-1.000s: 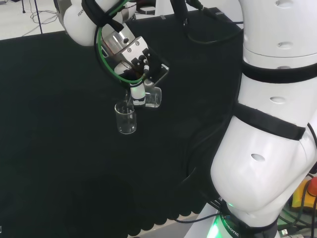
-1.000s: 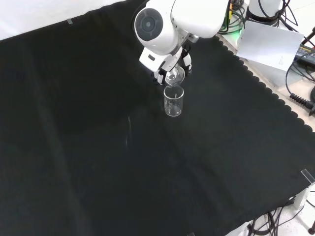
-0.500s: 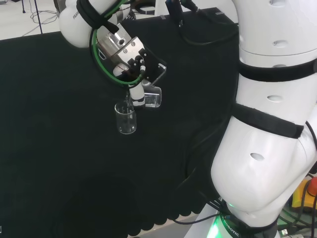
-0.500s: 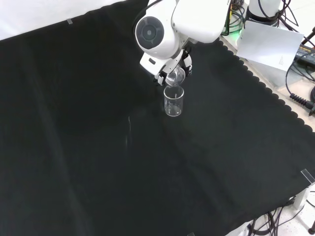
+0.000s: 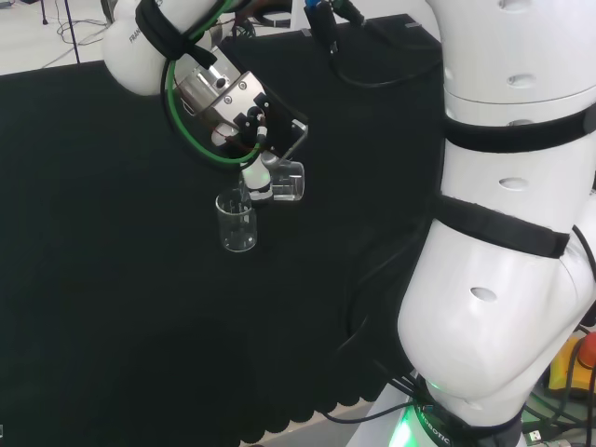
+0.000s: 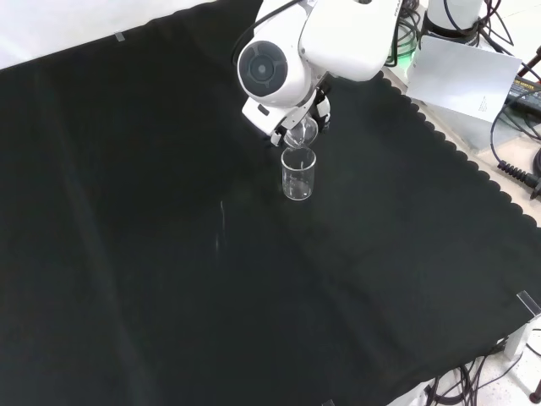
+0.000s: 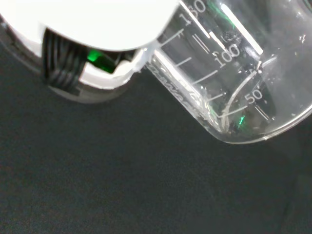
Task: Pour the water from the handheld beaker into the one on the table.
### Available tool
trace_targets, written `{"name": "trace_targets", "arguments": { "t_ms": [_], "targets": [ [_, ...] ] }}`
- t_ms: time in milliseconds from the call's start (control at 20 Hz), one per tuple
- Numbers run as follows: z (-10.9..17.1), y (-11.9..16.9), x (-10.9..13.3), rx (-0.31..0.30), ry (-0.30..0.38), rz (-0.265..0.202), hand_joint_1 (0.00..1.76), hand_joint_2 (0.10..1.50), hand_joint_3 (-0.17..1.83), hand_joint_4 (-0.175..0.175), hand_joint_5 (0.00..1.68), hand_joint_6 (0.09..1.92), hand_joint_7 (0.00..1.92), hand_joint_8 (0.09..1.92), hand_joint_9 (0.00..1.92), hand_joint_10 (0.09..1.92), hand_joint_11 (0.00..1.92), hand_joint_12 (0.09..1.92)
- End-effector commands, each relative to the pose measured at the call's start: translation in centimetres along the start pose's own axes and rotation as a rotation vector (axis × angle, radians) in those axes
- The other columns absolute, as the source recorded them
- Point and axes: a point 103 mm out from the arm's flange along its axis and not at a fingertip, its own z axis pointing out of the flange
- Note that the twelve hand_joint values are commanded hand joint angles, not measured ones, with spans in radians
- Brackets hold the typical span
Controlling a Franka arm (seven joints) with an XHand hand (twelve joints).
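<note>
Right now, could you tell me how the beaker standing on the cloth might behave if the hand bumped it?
The standing beaker is tall, narrow and looks nearly empty, so it would likely tip easily. It looks like clear glass, probably fragile. On its side it could roll across the black cloth.

Hand rotated further; held beaker seemingly tipped more steeply over standing beaker.

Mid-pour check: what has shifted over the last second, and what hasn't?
In the head view the arm's wrist link has swung to the left and slightly down, rolling the hand further over; the handheld beaker stays tipped on its side in its fingers, its mouth at the rim of the table beaker. The table beaker has not moved on the black cloth.
</note>
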Motion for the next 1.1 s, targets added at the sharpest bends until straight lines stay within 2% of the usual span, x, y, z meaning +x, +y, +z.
{"name": "trace_targets", "arguments": {
  "t_ms": [50, 900, 1100],
  "targets": [
    [-0.2, 0.0, 0.4, 0.013, -0.013, 0.008, 1.31, 0.60, 0.76, -0.175, 1.25, 0.72, 1.31, 0.70, 1.78, 0.29, 1.50, 0.59],
    [-1.5, -0.3, 1.6, 0.015, -0.051, 0.043, 1.31, 0.60, 0.76, -0.175, 1.24, 0.74, 1.30, 0.71, 1.77, 0.32, 1.49, 0.60],
    [-1.6, -0.2, 1.6, 0.026, -0.060, 0.067, 1.31, 0.60, 0.76, -0.175, 1.24, 0.74, 1.30, 0.72, 1.76, 0.33, 1.49, 0.60]
  ]
}}
